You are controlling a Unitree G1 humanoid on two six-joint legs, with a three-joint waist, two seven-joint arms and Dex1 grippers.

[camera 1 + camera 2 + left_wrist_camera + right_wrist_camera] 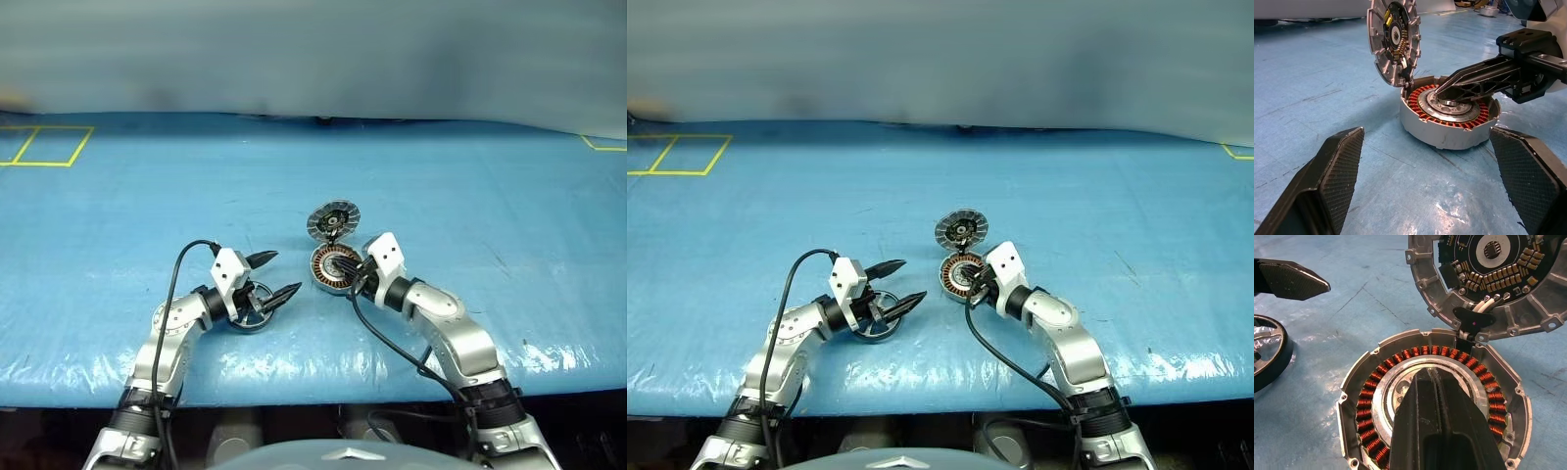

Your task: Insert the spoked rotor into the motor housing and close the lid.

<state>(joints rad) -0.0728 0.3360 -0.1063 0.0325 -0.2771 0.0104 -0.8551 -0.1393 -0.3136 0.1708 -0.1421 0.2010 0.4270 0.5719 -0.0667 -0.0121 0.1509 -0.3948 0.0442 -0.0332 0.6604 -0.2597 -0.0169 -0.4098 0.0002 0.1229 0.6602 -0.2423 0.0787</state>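
The motor housing [333, 267] lies on the blue table, its ring of copper coils [1369, 404] bare. Its hinged lid [333, 219] stands open and upright at the far side, dark inner face [1498, 264] toward me. My right gripper [1426, 377] is shut, its tips over the housing's silver centre; in the left wrist view its fingers [1474, 83] reach in from the side. The spoked rotor [252, 313] lies flat on the table to the left of the housing. My left gripper [276, 276] stands open just above the rotor, pointing at the housing, with nothing between its pads [1337, 171].
The blue tarp-covered table [470, 196] stretches wide on all sides. A yellow tape square [44, 145] marks the far left and a yellow corner [602, 145] the far right. The table's front edge [313, 392] runs just below both arms.
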